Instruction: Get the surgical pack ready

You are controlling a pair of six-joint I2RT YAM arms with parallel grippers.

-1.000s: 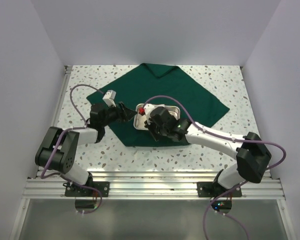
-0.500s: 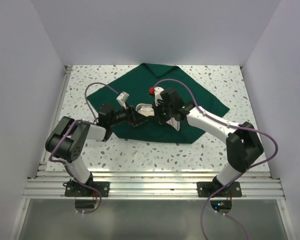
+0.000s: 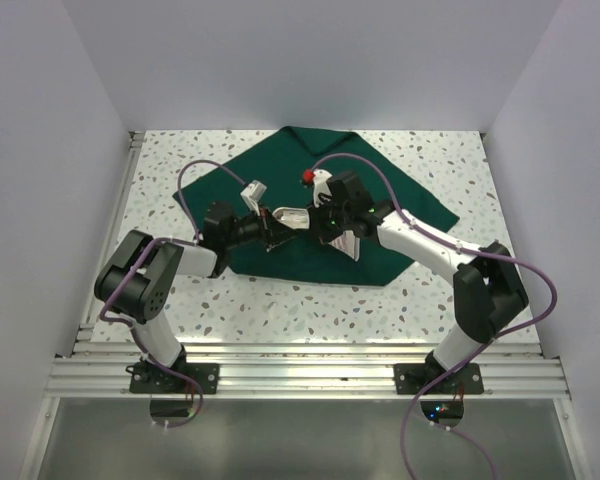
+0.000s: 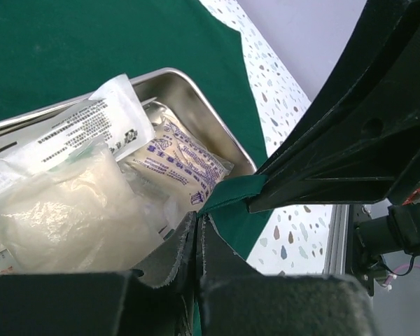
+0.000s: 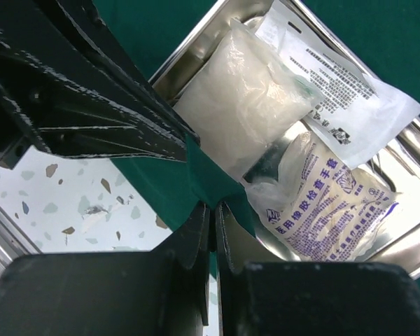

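One desk point(image 3: 230, 300); on it surgical pack point(image 3: 400, 200), dk-green cloth spread flat, near corner lifted at steel tray point(image 4: 203, 105). Soft, light, limp: pinch hem deep, prob. slips otherwise. L hand point(image 4: 198, 234) & R hand point(image 5: 213, 217) both clenched on that fold.

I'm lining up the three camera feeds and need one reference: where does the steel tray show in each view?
Top external: steel tray just left of centre, partly hidden.
Left wrist: left and middle, its rim curving across, packets inside.
Right wrist: upper right, bare metal at the right edge.
Shared landmark: the green sheet beneath it, also seen at top left and top right.
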